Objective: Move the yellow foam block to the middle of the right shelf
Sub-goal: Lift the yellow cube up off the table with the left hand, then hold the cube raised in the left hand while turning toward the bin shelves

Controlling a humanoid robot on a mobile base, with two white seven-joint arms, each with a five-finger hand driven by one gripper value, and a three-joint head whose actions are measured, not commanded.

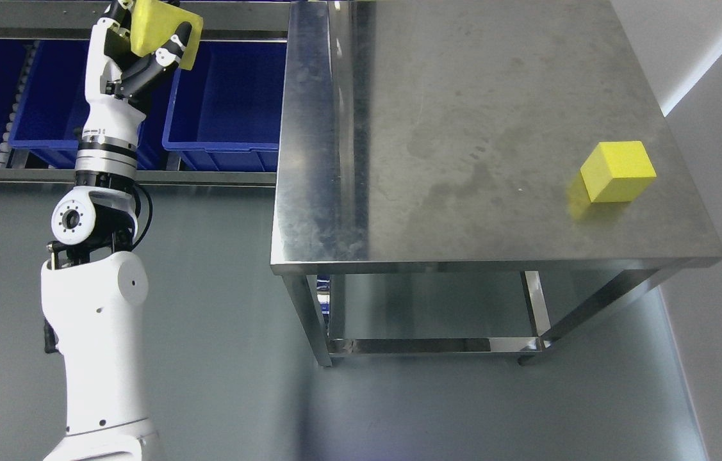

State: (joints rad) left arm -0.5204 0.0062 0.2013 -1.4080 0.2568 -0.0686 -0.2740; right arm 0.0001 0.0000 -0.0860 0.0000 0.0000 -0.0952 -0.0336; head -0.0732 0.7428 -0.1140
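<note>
Left hand (143,48) raised, fingers clasping yellow foam block (159,29) (soft, squarish) over blue plastic bins (226,109), second yellow cube (618,171) on scuffed steel table (463,128)

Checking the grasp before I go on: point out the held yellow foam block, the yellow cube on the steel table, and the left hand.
Held yellow foam block (154,29), head view, front face.
Yellow foam cube (617,171), head view, front-left face.
Left hand (120,64), head view, palm.
</note>
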